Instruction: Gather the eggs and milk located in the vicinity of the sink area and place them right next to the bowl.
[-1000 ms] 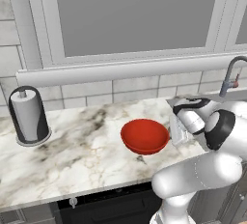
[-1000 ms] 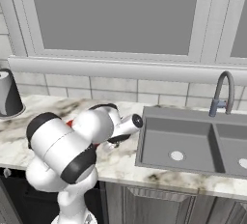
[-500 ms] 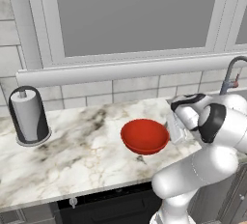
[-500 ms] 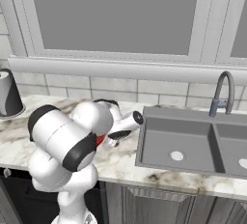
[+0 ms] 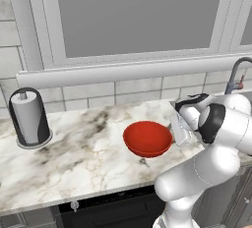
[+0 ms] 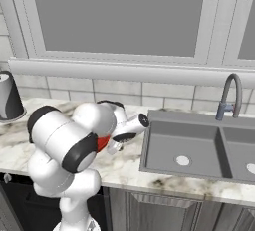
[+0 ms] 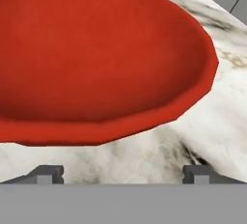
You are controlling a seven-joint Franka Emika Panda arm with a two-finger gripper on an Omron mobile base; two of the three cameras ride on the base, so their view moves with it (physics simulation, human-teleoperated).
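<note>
The red bowl (image 5: 147,137) sits on the marble counter (image 5: 83,158), right of its middle. My gripper (image 5: 176,129) hangs low just to the bowl's right, between it and the sink (image 6: 184,150). In the hand view the bowl (image 7: 96,59) looms close ahead, and my gripper (image 7: 123,175) is open, its two tips wide apart with bare marble between them. From the right base view a sliver of the bowl (image 6: 103,143) shows behind my arm. The eggs and the milk are out of view.
A black-and-grey paper-towel holder (image 5: 29,119) stands at the counter's far left. The curved grey faucet (image 6: 229,95) rises behind the double-basin sink. A tiled wall and window ledge (image 5: 123,72) run along the back.
The gripper has gone from shut to open beside the bowl. The arm's elbow has shifted a little away from the sink.
</note>
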